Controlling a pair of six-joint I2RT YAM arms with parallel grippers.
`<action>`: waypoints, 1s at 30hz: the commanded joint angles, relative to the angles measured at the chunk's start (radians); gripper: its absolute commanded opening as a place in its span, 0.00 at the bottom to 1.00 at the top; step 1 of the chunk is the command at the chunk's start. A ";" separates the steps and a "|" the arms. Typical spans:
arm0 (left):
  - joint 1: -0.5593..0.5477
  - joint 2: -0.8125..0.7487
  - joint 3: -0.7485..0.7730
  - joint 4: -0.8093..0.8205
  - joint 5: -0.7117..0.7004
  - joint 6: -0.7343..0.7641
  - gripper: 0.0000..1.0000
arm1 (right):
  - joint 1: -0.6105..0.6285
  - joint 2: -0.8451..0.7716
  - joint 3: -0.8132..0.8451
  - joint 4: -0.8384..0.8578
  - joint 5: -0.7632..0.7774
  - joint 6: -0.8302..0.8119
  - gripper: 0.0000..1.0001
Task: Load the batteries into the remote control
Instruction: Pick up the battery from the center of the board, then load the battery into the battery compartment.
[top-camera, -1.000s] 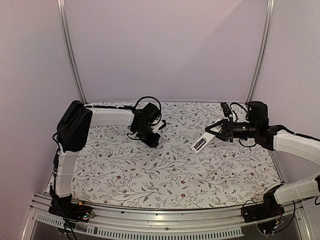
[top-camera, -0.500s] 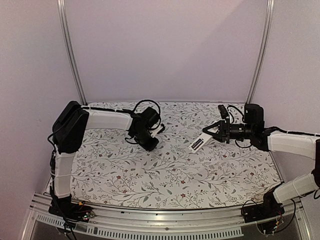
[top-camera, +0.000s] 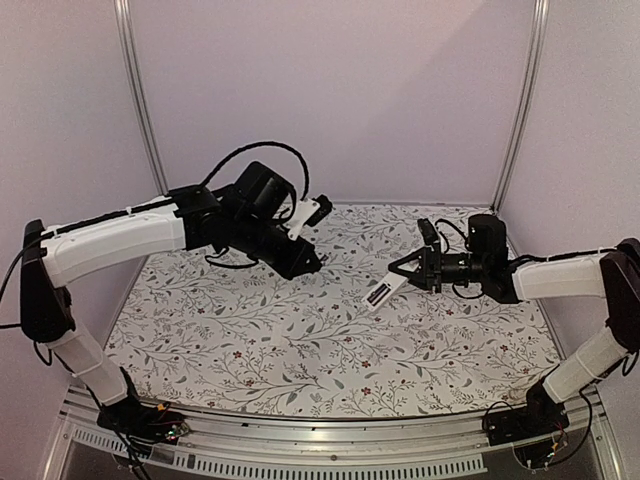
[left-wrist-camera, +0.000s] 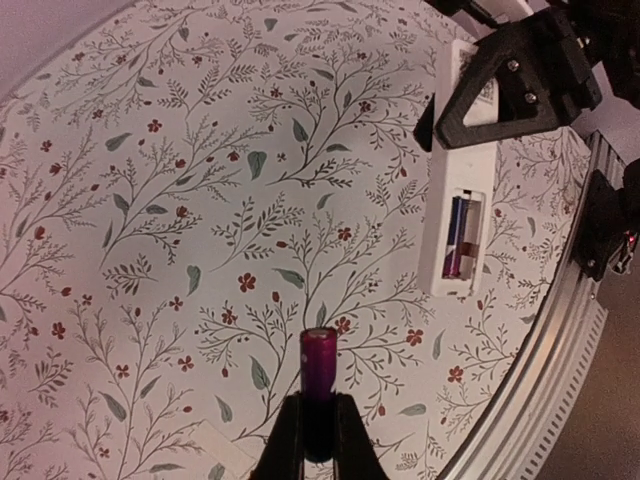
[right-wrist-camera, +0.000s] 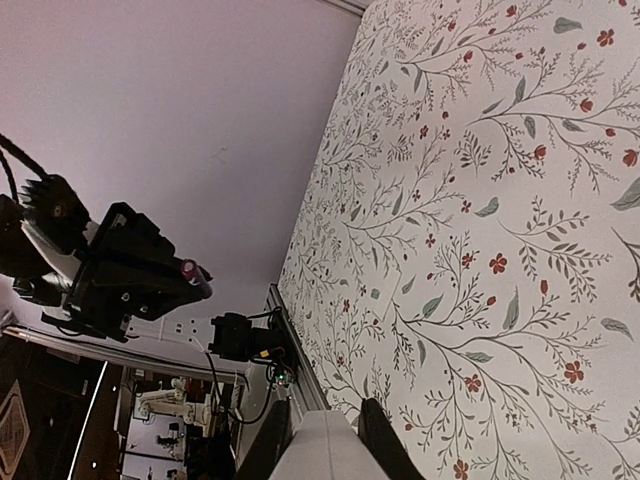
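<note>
My left gripper (left-wrist-camera: 319, 440) is shut on a dark purple battery (left-wrist-camera: 319, 380) that sticks up out of its fingers, lifted above the table. The white remote control (left-wrist-camera: 462, 200) is held in the air by my right gripper (top-camera: 408, 268), shut on its far end. Its open compartment faces the left wrist camera and holds a second battery (left-wrist-camera: 460, 235). In the top view the left gripper (top-camera: 312, 264) hangs a short way left of the remote control (top-camera: 383, 290). In the right wrist view the remote control (right-wrist-camera: 320, 450) sits between the fingers, with the left gripper (right-wrist-camera: 150, 280) off to the left.
A flat white cover piece (left-wrist-camera: 212, 450) lies on the flowered table cloth (top-camera: 330, 350) below the left gripper. The aluminium front rail (top-camera: 330, 445) runs along the near edge. Two upright posts (top-camera: 140, 100) stand at the back corners.
The left arm has risen off the table with the battery in its shut jaws and swung towards the middle. The right gripper has carried the remote control a little to the left.
</note>
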 joint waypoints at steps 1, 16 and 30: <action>-0.059 -0.021 0.036 -0.089 0.048 -0.097 0.00 | 0.043 0.060 0.062 0.087 0.000 0.032 0.00; -0.198 0.157 0.248 -0.222 -0.101 -0.161 0.00 | 0.110 0.171 0.082 0.314 0.030 0.201 0.00; -0.215 0.272 0.349 -0.318 -0.178 -0.159 0.01 | 0.123 0.180 0.068 0.317 0.062 0.241 0.00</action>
